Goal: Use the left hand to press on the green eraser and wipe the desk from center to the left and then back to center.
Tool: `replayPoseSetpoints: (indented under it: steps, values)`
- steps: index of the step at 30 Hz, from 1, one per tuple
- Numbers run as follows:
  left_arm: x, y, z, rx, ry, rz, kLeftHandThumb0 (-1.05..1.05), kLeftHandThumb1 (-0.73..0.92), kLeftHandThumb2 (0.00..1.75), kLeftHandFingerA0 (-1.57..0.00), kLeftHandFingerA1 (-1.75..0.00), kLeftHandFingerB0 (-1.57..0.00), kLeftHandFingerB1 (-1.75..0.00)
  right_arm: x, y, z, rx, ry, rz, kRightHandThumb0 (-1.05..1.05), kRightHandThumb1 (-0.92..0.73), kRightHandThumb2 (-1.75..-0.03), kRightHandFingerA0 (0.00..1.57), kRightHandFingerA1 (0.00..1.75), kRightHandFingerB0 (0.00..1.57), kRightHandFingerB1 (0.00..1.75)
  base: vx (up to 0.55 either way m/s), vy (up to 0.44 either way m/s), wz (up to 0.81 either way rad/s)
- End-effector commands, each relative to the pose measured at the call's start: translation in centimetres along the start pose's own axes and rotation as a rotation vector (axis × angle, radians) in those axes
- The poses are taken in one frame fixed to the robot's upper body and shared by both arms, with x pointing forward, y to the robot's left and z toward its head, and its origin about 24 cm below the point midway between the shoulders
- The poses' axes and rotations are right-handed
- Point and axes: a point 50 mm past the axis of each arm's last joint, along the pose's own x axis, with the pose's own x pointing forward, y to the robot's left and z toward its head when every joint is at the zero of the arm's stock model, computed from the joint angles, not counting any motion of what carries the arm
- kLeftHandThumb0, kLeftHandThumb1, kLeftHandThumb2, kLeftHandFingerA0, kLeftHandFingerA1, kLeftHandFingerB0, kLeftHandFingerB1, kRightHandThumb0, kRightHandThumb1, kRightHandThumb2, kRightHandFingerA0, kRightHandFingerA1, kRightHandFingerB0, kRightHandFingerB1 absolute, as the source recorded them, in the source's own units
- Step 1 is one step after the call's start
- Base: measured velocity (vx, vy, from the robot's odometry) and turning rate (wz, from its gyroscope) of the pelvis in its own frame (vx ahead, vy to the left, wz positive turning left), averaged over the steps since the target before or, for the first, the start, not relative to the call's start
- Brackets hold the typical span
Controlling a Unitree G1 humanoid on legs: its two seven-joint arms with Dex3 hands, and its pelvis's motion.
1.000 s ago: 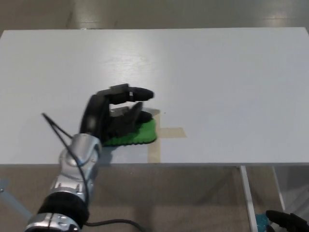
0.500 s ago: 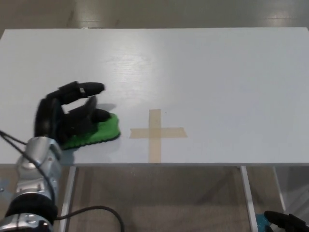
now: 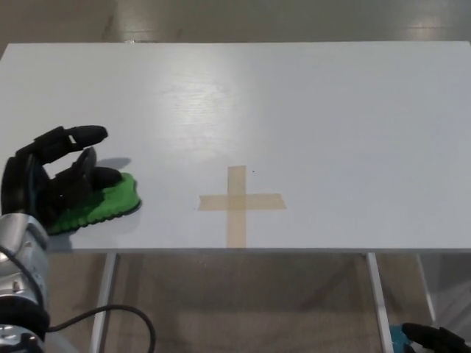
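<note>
Eraser [image 3: 99, 204] slid leftward from the tape cross [image 3: 237, 203] to the table's [image 3: 331, 110] left edge, left hand [image 3: 55, 180] pressing flat on it, not clenched; outward stroke looked near complete, return to center remained.

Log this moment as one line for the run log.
left robot hand: pressing green eraser | eraser: desk left side, left of tape cross | right robot hand: below the desk, at the picture's corner

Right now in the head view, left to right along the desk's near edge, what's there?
left robot hand pressing on the green eraser → tape cross → right robot hand, below the desk at the picture's corner.
</note>
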Motion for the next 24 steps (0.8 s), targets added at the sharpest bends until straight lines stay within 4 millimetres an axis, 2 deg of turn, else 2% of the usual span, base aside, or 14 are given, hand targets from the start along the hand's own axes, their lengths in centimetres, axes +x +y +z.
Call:
replayPoseSetpoints:
  steps: [1,6,17,20,21,23,24]
  values:
    - [-1.5,2.5,-2.2,-0.024,0.106,0.058,-0.06,0.85,0.65,-0.94,-0.85,-0.90,-0.65,-0.4,0.1,-0.7,0.008,0.041,-0.013,-0.45,-0.70,-0.61,0.85,0.59,0.84,0.51,0.00,0.000,0.00]
    - [-1.7,3.3,-2.3,-0.072,0.130,0.090,-0.05,0.85,0.65,-0.94,-0.82,-0.91,-0.64,-0.4,0.1,-0.8,0.010,0.046,-0.004,-0.46,-0.71,-0.61,0.84,0.59,0.84,0.51,0.00,0.000,0.00]
    - [-1.6,2.6,-2.5,-0.033,0.123,0.066,-0.07,0.84,0.65,-0.96,-0.82,-0.93,-0.64,-0.5,0.0,-0.9,0.000,0.048,-0.009,-0.46,-0.71,-0.61,0.84,0.57,0.84,0.51,0.00,0.000,0.00]
    - [-1.5,1.9,-2.6,-0.020,0.120,0.043,-0.06,0.84,0.65,-0.96,-0.82,-0.93,-0.64,-0.4,0.0,-0.8,-0.006,0.048,-0.012,-0.46,-0.71,-0.62,0.84,0.55,0.83,0.50,0.00,0.000,0.00]
    - [-1.4,1.3,-2.8,-0.022,0.120,0.029,-0.08,0.79,0.64,-1.03,-0.73,-0.99,-0.60,-0.4,0.0,-0.8,-0.009,0.048,-0.013,-0.46,-0.70,-0.62,0.83,0.54,0.83,0.49,0.00,0.000,0.00]
    - [-1.3,0.7,-2.9,-0.024,0.120,0.011,-0.08,0.79,0.64,-1.03,-0.73,-0.99,-0.60,-0.4,-0.1,-0.8,-0.012,0.047,-0.013,-0.46,-0.70,-0.62,0.83,0.54,0.83,0.49,0.00,0.000,0.00]
    - [-1.1,-0.5,-3.1,-0.026,0.122,-0.016,-0.09,0.83,0.65,-0.98,-0.81,-0.96,-0.63,-0.4,0.0,-0.8,-0.004,0.049,-0.011,-0.46,-0.70,-0.61,0.84,0.59,0.84,0.51,0.00,0.000,0.00]
